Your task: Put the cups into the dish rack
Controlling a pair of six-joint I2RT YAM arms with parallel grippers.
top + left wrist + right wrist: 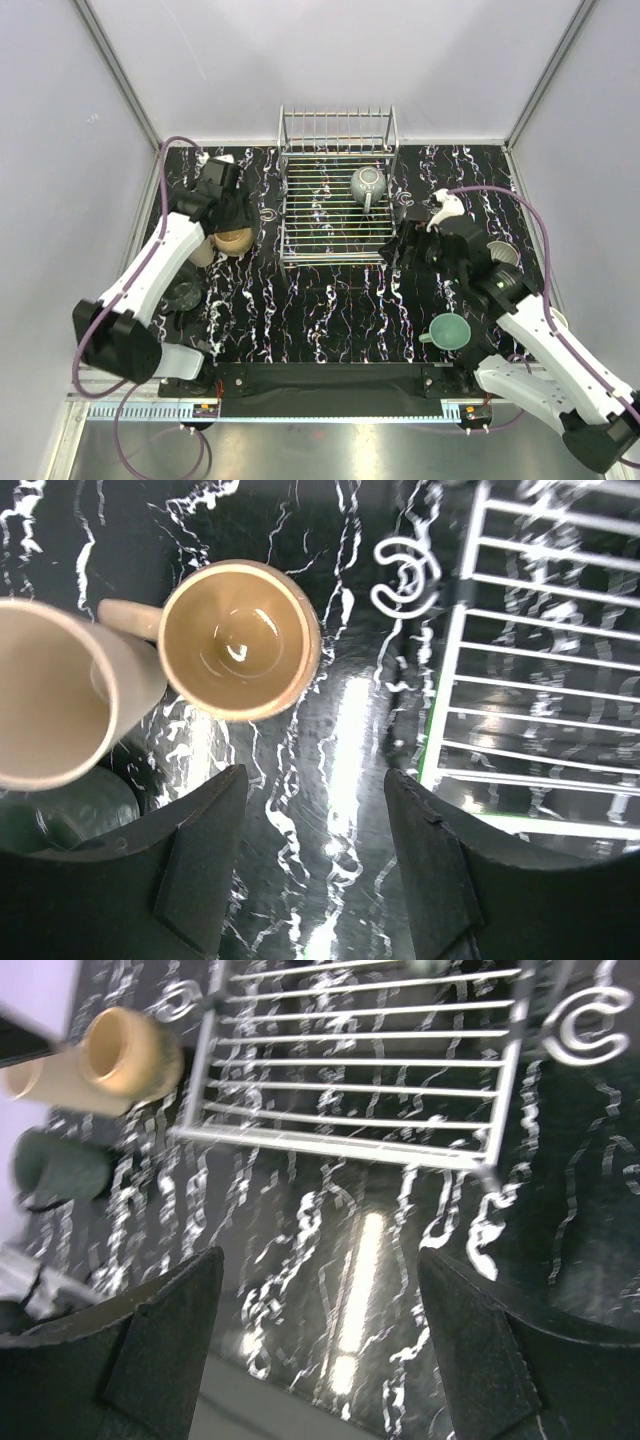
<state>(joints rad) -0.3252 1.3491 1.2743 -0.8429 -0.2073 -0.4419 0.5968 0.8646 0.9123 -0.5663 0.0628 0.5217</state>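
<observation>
Both hands were found empty. The left hand (315,780) hung with its fingers spread over the bare counter (340,310). The tan cup (238,640) stood mouth up just ahead of it, its handle turned toward the beige cup (50,695) close beside. This stance was judged to suit a descent onto the tan cup's rim, with only a short carry to the dish rack (335,200) alongside.

The right hand (320,1260) was likewise spread and gripped nothing, held well above the counter off the rack's near right corner.

One grey-green cup (368,183) sat on the grid base toward the right rear, below the tines. Off the rack were the dark grey cup (185,295) at the left, the teal cup (450,332) by the right arm, and the whitish cup (503,255), partly hidden behind that arm. Loading was judged to be at an early stage.

The counter was black with white veining and glossy enough to mirror the overhead light. Plain pale wall panels (330,60) in metal framing enclosed three sides.
</observation>
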